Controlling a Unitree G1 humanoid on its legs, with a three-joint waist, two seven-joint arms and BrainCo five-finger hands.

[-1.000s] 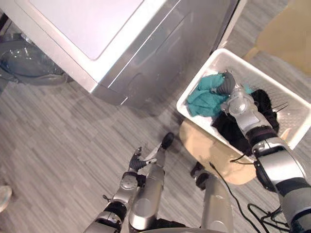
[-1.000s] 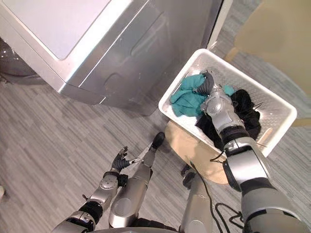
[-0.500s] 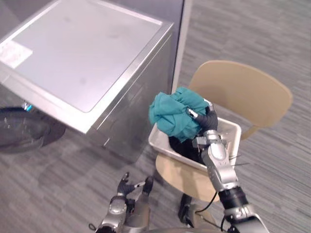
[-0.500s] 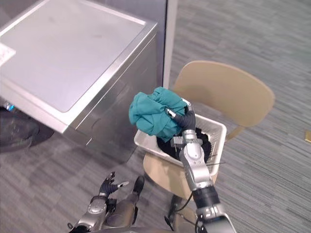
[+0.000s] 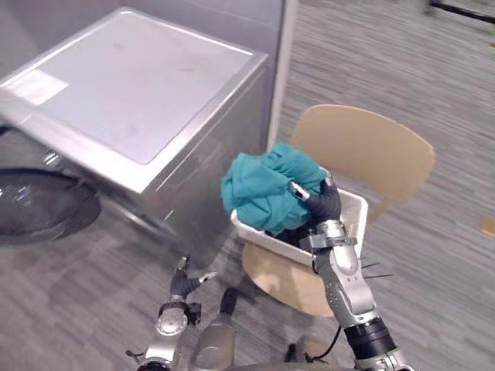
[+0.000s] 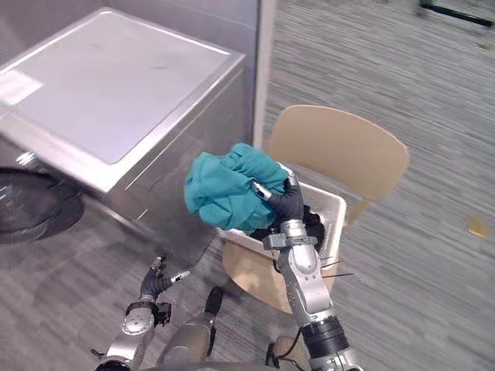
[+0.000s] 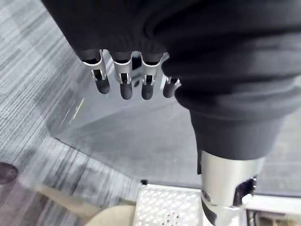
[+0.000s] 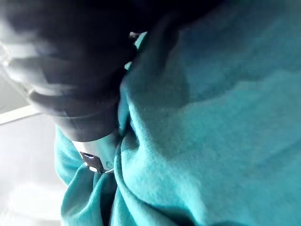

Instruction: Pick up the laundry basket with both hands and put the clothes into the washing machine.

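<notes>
Curled round a bunched teal cloth garment (image 5: 267,193) above the white perforated plastic basket (image 5: 259,236), the right robot hand (image 5: 325,205) needed a firm carry toward the silver-grey metal washing machine (image 5: 139,100).

Low left hand (image 5: 181,286), fingers loose; raised right hand (image 5: 325,205), fingers clenched

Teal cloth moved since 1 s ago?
Yes, up: the teal cloth lay inside the white basket; now the right hand holds it bunched above the rim.

silver-grey arms (image 5: 345,283), dark ribbed wrist covers (image 7: 225,70), dark-tipped fingers (image 7: 123,85).
</notes>
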